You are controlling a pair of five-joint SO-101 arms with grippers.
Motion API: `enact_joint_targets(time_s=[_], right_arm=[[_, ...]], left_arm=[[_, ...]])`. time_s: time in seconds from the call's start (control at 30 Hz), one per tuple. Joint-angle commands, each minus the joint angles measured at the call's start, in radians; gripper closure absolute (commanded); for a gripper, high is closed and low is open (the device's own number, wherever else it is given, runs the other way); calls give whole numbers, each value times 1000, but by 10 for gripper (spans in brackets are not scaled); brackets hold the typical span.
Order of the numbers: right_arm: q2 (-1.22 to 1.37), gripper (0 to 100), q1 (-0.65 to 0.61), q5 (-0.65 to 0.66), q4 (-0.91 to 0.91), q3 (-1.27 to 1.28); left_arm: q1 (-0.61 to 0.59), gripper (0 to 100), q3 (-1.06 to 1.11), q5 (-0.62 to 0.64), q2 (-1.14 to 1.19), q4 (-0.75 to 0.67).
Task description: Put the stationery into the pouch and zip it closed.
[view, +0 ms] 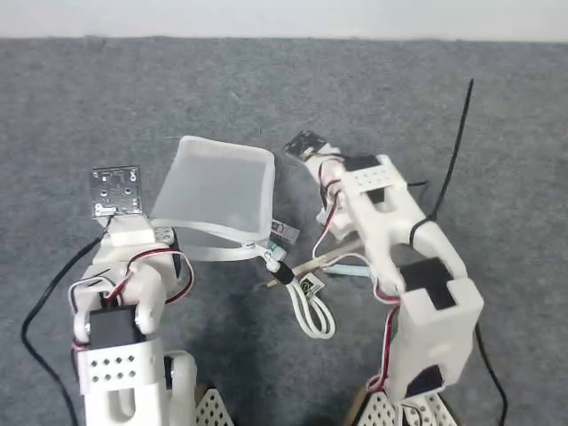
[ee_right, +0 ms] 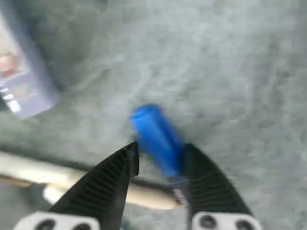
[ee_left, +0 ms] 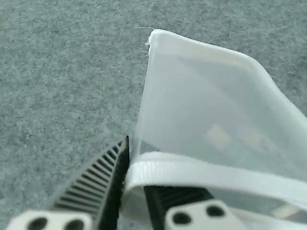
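None of the stationery can be confirmed inside the pouch (view: pixel 220 188) from the high view. The pouch is held up off the grey tabletop (view: pixel 89 98) with its mouth toward the arms. A wooden pencil (view: pixel 330 256) and a looped white cord (view: pixel 311 311) sit just beside the pouch's mouth corner, outside it.

In the left wrist view, the left end effector (ee_left: pixel 136 167) has its jaws pinched together on the pouch's white zip band (ee_left: pixel 206 175), propping the mouth. Faint shapes show through the pouch wall; whether they lie inside or beneath, I cannot tell.

In the right wrist view, the right end effector (ee_right: pixel 160 149) straddles a blue pen (ee_right: pixel 156 132). Its jaws are partly apart and not visibly clamped, and the pencil lies close by. Loading looks barely begun: pen and pencil both need to go in, and the zip is not yet closed.
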Motion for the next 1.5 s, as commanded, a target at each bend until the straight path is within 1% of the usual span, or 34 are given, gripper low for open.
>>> enact_joint_targets(time_s=[0.0, 0.13, 0.37, 0.5, 0.6, 0.7, 0.87, 0.97, 1.1, 1.33, 1.47], right_arm=[[30, 988, 19, 17, 4, -58], [15, 992, 39, 14, 4, -60], [-50, 992, 133, -83, 5, -58], [-114, 992, 162, -135, -7, -17], [-176, 992, 185, -178, -25, 25], [-229, 992, 213, -216, -111, 103], [-315, 993, 225, -262, -196, 201], [-349, 993, 225, -292, -223, 236], [-375, 993, 225, -295, -257, 272], [-400, 993, 228, -301, -263, 281], [-435, 993, 251, -393, -263, 278]], left_arm=[[-6, 990, -62, 20, -35, 3], [-6, 990, -59, 20, -35, 3], [-3, 989, -36, 20, -35, -38], [5, 989, -38, 21, -35, -54], [52, 989, -38, 21, -35, -71], [91, 989, -77, 17, -29, -49], [117, 989, -219, 15, -26, 2], [180, 989, -317, 20, 5, 71], [256, 990, -464, 32, 176, 146], [261, 990, -786, 97, 486, 276], [261, 990, -898, 144, 617, 321]])
